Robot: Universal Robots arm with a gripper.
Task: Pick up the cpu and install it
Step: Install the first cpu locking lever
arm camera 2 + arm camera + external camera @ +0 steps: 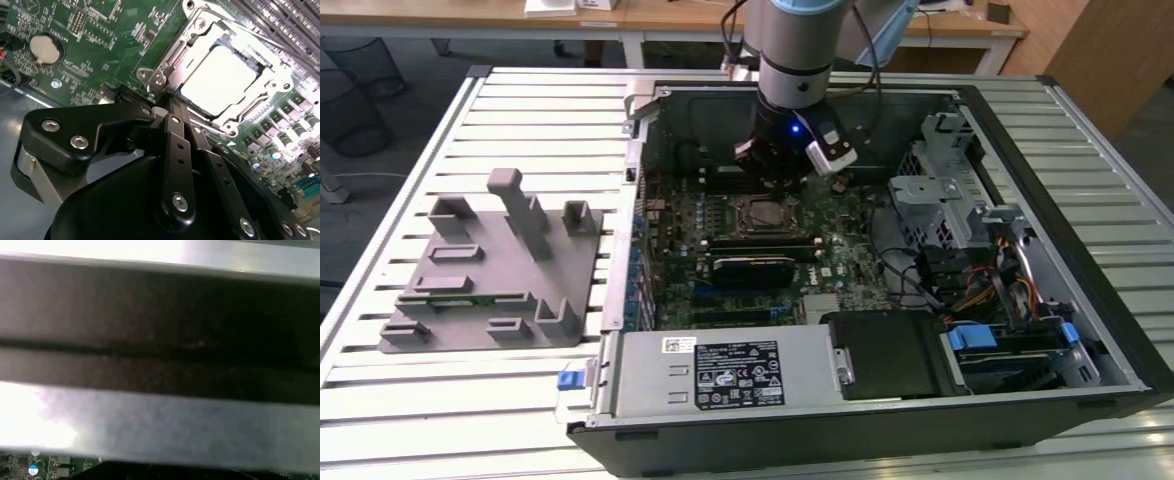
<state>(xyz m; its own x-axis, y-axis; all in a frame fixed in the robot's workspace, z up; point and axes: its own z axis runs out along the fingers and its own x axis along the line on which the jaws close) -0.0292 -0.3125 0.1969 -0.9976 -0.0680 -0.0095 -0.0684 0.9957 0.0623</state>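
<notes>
1 cpu [220, 80] sits in its socket [167, 62] beside the gripper [167, 102].

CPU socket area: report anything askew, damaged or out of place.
Nothing stands out. The cpu lies flat and square inside the socket frame on the motherboard, with the gripper at the frame's edge. No damage shows.

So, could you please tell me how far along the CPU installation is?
The pale silver-topped square CPU already sits inside the metal socket frame on the green motherboard. The black end effector hovers at the frame's edge, holding nothing visible. Whether the frame is latched cannot be told.
</notes>
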